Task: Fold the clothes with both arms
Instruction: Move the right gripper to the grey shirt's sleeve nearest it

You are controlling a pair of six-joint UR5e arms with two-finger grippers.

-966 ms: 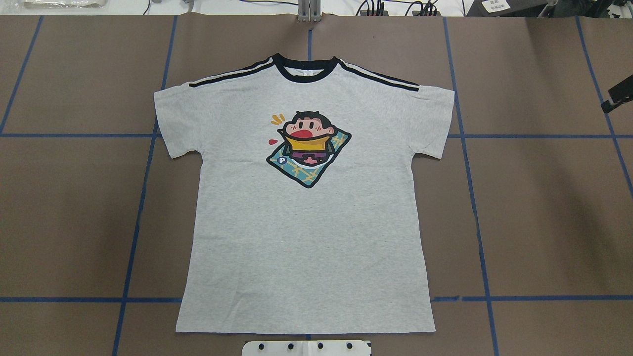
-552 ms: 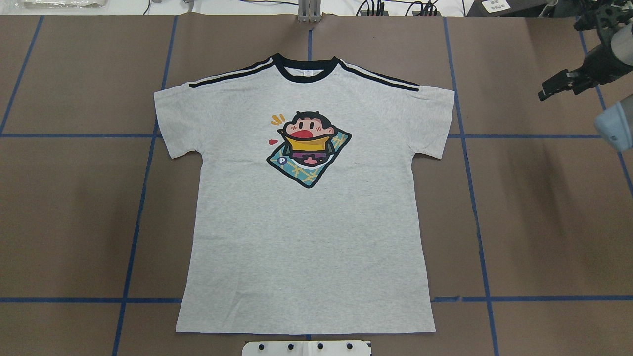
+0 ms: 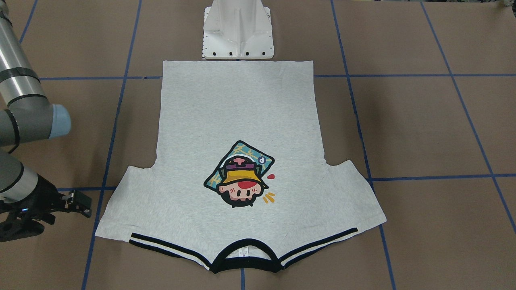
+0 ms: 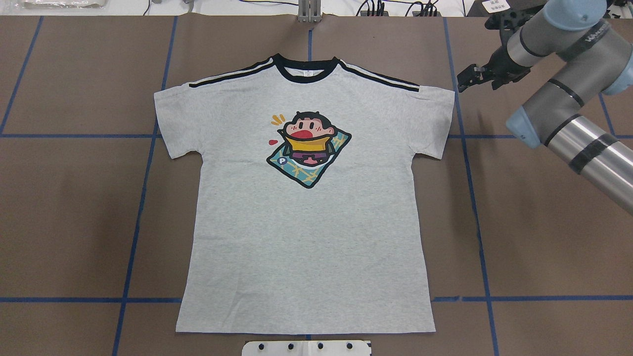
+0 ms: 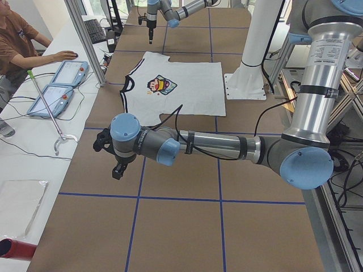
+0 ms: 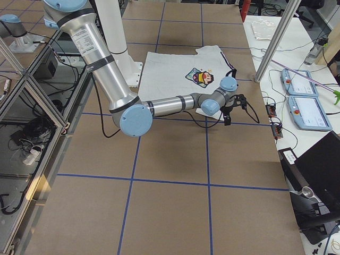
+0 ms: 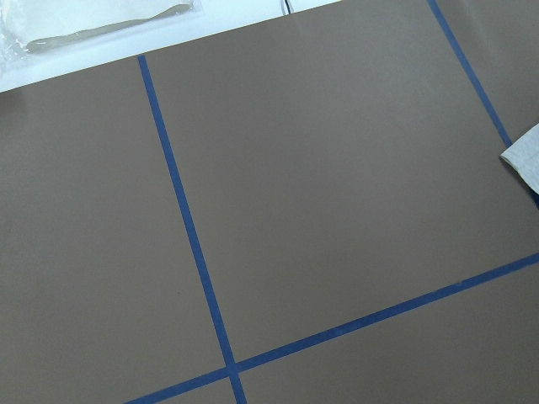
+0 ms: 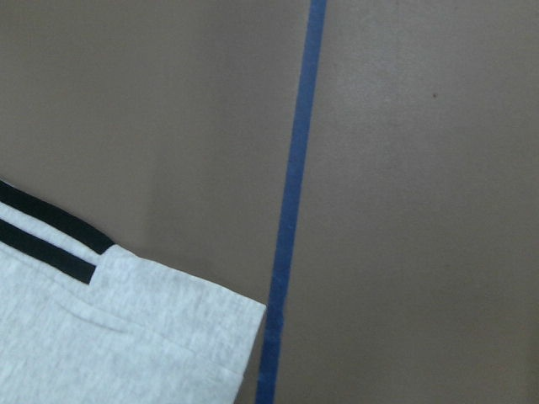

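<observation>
The clothes are one grey T-shirt [image 4: 306,222] with a black collar and a cartoon print, lying flat and face up with its collar at the far side of the table. My right gripper [image 4: 466,82] hovers just off the shirt's right sleeve [image 3: 115,225], apart from the cloth; it is wide open. The right wrist view looks down on that striped sleeve corner [image 8: 126,337]. My left gripper [image 5: 116,168] hangs over bare table well left of the shirt, seen only from the side. A sleeve tip [image 7: 524,160] shows in the left wrist view.
The white pedestal base [image 3: 238,32] stands at the shirt's hem. Blue tape lines [image 4: 143,198] grid the brown table. A clear plastic bag [image 7: 84,21] lies at the far left edge. A person [image 5: 17,39] sits by two pendant tablets [image 5: 57,85] beyond the table.
The right arm has swept in from the overhead view's right edge toward the shirt's right sleeve. The shirt has not moved.
</observation>
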